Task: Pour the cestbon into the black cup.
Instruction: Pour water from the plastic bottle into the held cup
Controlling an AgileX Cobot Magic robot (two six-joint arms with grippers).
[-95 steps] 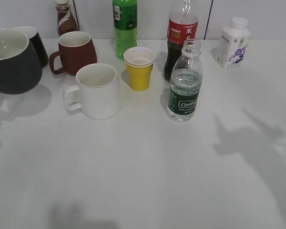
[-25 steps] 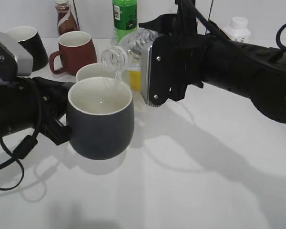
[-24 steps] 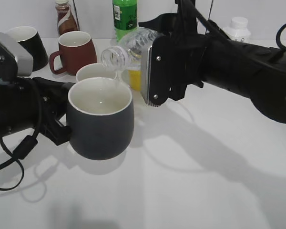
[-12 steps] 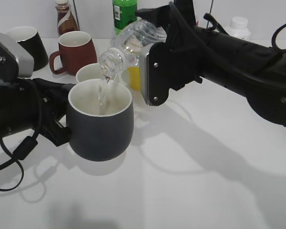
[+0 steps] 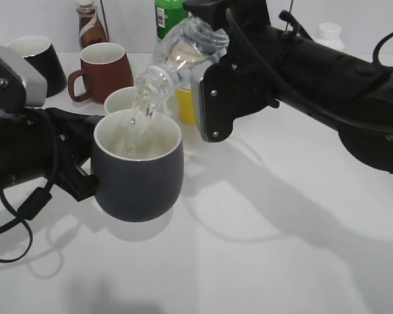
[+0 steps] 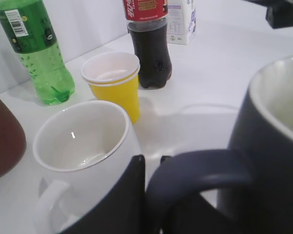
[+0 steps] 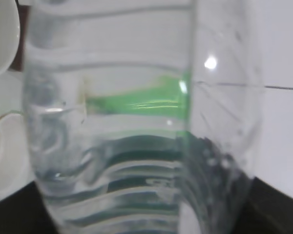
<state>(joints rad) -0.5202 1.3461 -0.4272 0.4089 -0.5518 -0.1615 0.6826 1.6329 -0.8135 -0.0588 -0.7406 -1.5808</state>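
Observation:
My right gripper (image 5: pixel 206 55) is shut on the cestbon (image 5: pixel 183 49), a clear capless water bottle, tilted mouth-down to the left. Water streams from its mouth into the black cup (image 5: pixel 139 171). The bottle fills the right wrist view (image 7: pixel 132 126), its dark green label low in the frame. My left gripper (image 5: pixel 78 167) is shut on the black cup's loop handle (image 6: pixel 195 168) and holds the cup just above the table. The cup's charcoal wall and white rim (image 6: pixel 278 112) show at the right of the left wrist view.
A white mug (image 5: pixel 121 101) and a yellow paper cup (image 5: pixel 183 104) stand right behind the black cup. A maroon mug (image 5: pixel 103 69), a glossy black mug (image 5: pixel 38 55), a green bottle (image 6: pixel 31 48), a cola bottle (image 6: pixel 149 44) and a white milk bottle (image 5: pixel 327 36) line the back.
The cestbon has tipped steeper, its base rising. Water has kept streaming into the black cup. The cup and left arm have stayed in place.

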